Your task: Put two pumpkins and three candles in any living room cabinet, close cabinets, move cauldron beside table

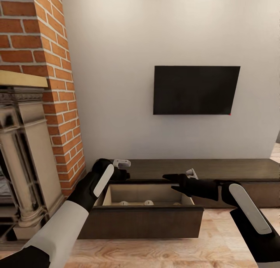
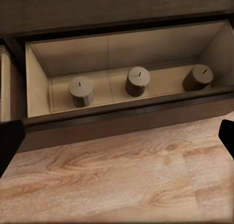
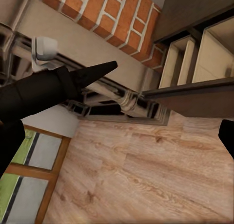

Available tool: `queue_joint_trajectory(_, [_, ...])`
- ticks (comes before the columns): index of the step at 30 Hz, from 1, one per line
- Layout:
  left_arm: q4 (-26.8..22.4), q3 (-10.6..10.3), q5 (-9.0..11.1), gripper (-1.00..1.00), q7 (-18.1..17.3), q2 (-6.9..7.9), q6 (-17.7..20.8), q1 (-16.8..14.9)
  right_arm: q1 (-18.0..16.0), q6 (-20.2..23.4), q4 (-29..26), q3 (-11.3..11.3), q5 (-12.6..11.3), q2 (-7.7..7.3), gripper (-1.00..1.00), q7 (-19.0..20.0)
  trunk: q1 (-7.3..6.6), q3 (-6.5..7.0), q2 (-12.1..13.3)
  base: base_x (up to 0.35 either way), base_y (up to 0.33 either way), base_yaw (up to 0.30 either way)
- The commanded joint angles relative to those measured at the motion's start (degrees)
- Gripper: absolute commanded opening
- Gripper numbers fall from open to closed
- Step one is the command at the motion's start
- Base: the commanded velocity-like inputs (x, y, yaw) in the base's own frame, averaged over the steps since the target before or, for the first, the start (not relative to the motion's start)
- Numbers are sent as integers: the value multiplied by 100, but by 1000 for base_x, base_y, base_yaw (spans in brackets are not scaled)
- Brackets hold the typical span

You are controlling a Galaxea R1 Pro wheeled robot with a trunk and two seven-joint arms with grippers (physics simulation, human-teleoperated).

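Observation:
The long dark-brown cabinet (image 1: 217, 168) runs along the white wall, with one drawer (image 1: 144, 221) pulled out at its left end. Three stubby candles (image 2: 80, 91) (image 2: 138, 81) (image 2: 197, 77) stand upright in a row on the drawer's pale floor; their tops (image 1: 148, 202) peek over the drawer front in the head view. My left gripper (image 1: 121, 170) (image 2: 117, 141) hovers above the drawer's back left corner, open and empty. Over the drawer's right end, my right gripper (image 1: 173, 183) (image 3: 117, 141) points left, open and empty. The pumpkins and the cauldron are out of view.
A red-brick fireplace column (image 1: 42, 46) with a carved stone surround (image 1: 19, 143) stands close on the left. A black TV (image 1: 196, 90) hangs on the wall above the cabinet. Light wood floor (image 1: 155, 252) lies in front of the drawer.

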Motion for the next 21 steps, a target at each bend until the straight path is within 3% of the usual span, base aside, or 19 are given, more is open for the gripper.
queue_joint_trajectory(1, [-4,-7,60,100,59,1,14,-4,-5,2,-5,5,-57,-4,100,-60,-24,12,38,-57,0,0])
queue_joint_trajectory(12, [-3,-6,60,100,60,1,14,-4,-5,2,-2,5,-57,1,100,-60,-266,209,479,-16,0,0])
queue_joint_trajectory(18, [12,-7,59,100,67,1,14,-6,-5,2,1,5,-54,2,100,-60,-397,317,720,-134,0,0])
queue_joint_trajectory(21, [7,-12,51,100,86,1,14,-5,-5,2,1,5,-50,2,100,-60,-397,317,720,-26,0,0])
